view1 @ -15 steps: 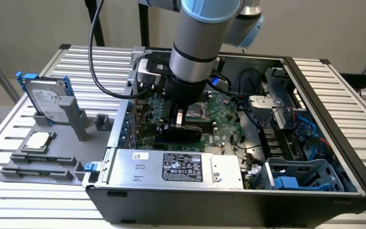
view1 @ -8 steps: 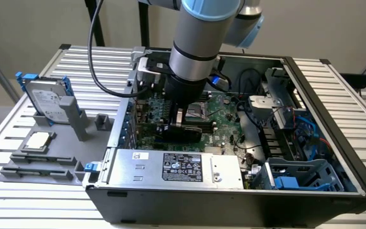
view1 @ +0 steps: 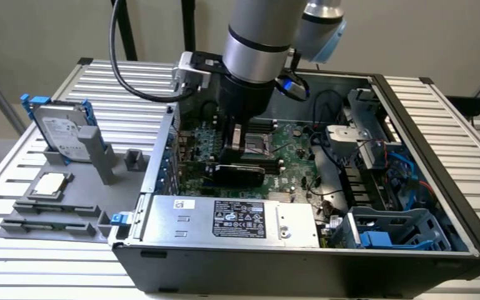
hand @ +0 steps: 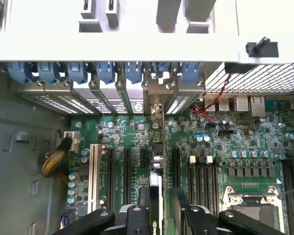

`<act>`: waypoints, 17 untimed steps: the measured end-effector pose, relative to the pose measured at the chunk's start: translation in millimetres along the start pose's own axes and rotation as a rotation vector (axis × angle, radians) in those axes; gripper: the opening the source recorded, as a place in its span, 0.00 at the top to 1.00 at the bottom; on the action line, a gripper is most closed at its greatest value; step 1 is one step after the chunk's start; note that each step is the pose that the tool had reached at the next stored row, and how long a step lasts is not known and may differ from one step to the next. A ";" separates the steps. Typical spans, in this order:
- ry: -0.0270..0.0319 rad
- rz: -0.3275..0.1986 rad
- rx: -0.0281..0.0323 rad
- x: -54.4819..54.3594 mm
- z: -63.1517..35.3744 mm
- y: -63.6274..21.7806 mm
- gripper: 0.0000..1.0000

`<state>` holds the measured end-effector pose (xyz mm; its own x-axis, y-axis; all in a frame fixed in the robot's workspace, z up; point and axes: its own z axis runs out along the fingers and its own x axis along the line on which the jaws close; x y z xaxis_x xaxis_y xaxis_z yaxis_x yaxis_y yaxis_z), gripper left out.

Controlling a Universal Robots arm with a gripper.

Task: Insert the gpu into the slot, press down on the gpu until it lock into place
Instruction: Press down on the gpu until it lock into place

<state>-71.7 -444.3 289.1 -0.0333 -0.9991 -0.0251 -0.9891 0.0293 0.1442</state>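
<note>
Hand (view1: 237, 150) over gpu (view1: 240, 174), on edge

In the exterior view the arm (view1: 261, 31) is cut off by the upper edge, and the top of the gpu (view1: 238, 174) is in view below the gripper (view1: 237, 149). The gpu's lower edge can be made out against the motherboard (view1: 294, 140). The print on the power-supply label (view1: 240, 219) at the near side cannot be read.
</note>
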 end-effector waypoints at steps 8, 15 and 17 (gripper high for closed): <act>0.0032 0.000 0.0064 -0.5 -3.5 9.7 0.89; 0.0052 0.001 0.0064 0.4 0.1 34.6 0.89; 0.0056 0.001 0.0047 0.5 0.8 39.1 0.89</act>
<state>-110.5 -443.6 293.9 -0.0332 -0.9993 -0.0195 -0.9898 0.0302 0.1396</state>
